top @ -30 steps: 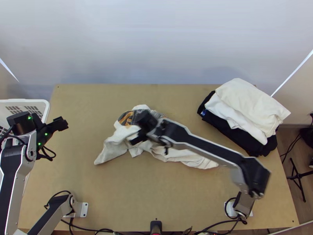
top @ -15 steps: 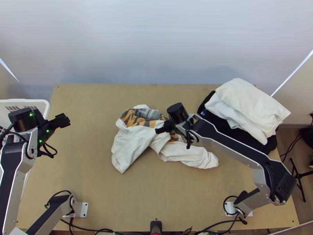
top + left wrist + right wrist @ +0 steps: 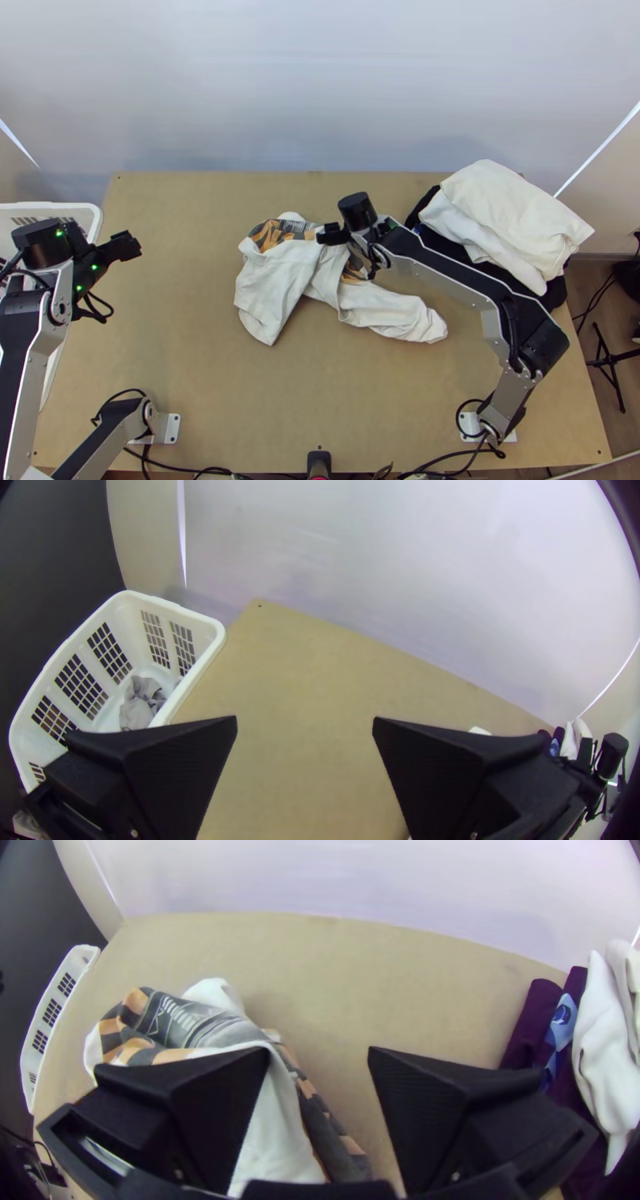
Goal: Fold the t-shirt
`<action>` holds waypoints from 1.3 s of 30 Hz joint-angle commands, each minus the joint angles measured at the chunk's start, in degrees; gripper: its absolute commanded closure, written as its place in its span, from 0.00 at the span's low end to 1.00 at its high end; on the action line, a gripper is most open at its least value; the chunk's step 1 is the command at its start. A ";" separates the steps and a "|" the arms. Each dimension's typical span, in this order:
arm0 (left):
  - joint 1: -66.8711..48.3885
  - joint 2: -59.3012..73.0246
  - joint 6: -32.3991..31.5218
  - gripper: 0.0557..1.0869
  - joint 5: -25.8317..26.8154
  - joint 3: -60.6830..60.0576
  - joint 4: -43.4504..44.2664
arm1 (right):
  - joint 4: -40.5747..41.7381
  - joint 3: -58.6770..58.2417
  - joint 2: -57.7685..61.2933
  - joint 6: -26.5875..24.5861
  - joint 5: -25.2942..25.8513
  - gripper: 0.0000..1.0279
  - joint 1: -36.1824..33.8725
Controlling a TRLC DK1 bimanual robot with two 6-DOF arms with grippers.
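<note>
Black fingers stand wide apart on the left gripper, holding nothing, near the white basket. The t-shirt lies bunched mid-table. Beside its patterned part, the right gripper has its fingers spread too, pinching nothing; I cannot tell whether they touch cloth. Since half a second ago, the shirt's near-left corner has shifted right, the right gripper farther back.
</note>
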 commanded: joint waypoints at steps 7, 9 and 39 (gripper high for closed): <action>1.23 1.71 0.93 0.04 0.06 1.84 -0.63 | -29.38 12.15 -3.22 18.76 -8.59 0.18 3.32; 1.23 2.76 0.57 0.04 0.06 2.63 -0.63 | -32.37 12.59 -3.22 23.68 -11.75 0.18 3.32; 1.93 4.79 0.66 0.04 -2.66 7.46 -3.53 | -22.00 15.22 6.53 40.03 -11.49 0.63 9.03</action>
